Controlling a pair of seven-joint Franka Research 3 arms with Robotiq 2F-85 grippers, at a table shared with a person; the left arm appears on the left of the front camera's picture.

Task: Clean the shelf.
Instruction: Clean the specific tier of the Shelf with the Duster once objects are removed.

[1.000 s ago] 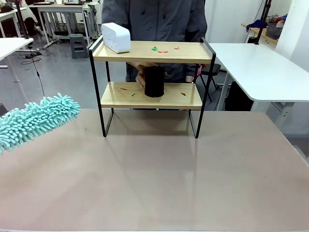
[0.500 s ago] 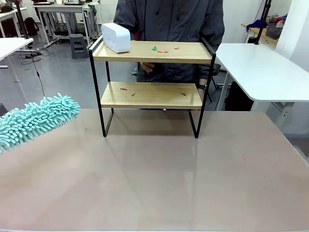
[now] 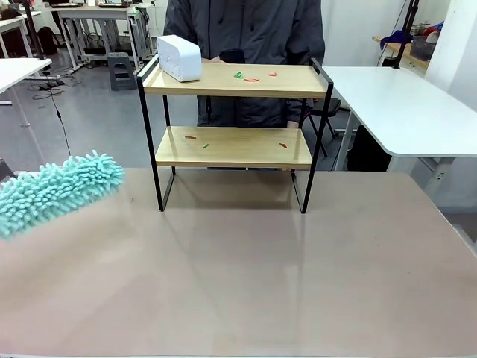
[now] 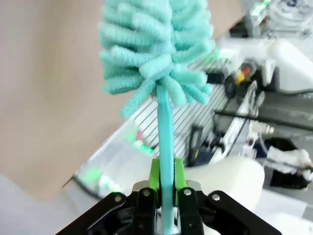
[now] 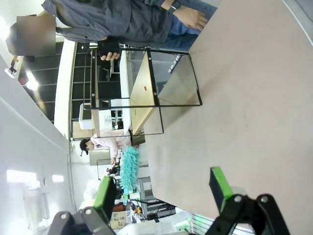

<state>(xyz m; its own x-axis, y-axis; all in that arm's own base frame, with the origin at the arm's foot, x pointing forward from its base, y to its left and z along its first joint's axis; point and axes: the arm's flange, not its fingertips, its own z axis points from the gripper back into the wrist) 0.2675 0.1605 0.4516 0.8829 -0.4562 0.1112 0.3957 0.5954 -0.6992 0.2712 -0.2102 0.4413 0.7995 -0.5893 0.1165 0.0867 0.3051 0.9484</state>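
Observation:
The shelf stands at the far middle of the table, and small green and red scraps lie on both its boards. A white box sits on the top board's left end. Behind the top board the person holds a black cup. A teal fluffy duster hovers over the table's left edge. My left gripper is shut on the duster's handle, with the duster head ahead of it. My right gripper is open and empty, far from the shelf, which appears sideways.
The tan table lies bare in front of the shelf. A white table stands at the right behind it. The person's other hand hangs near the table's far edge.
The person has lifted the black cup off the lower board and now holds it behind the top board. The duster has barely moved.

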